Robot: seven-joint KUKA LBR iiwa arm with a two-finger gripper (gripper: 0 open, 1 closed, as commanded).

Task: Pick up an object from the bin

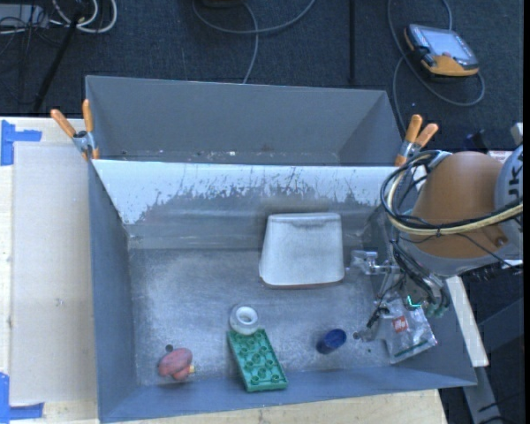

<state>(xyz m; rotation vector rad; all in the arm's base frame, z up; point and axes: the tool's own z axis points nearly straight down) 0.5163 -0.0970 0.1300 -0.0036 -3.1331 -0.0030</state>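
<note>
Grey bin [177, 290] floor, mostly bare. Claw [376, 321] sits low by the right wall; released or clenched, can't tell. The small blue lump [332, 340] lies just beside it, view-left and slightly toward the front wall, not touching. The clear packet [412, 334] is close on its other side.

Grey bin [159, 263], pale square lid [302, 250], green studded block [257, 360], white cap [244, 317], blue lump [331, 340], pink toy [176, 364], clear packet [412, 336]

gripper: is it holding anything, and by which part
Cannot be told. The gripper hangs between a small blue rounded object and a clear plastic packet with red print.
</note>
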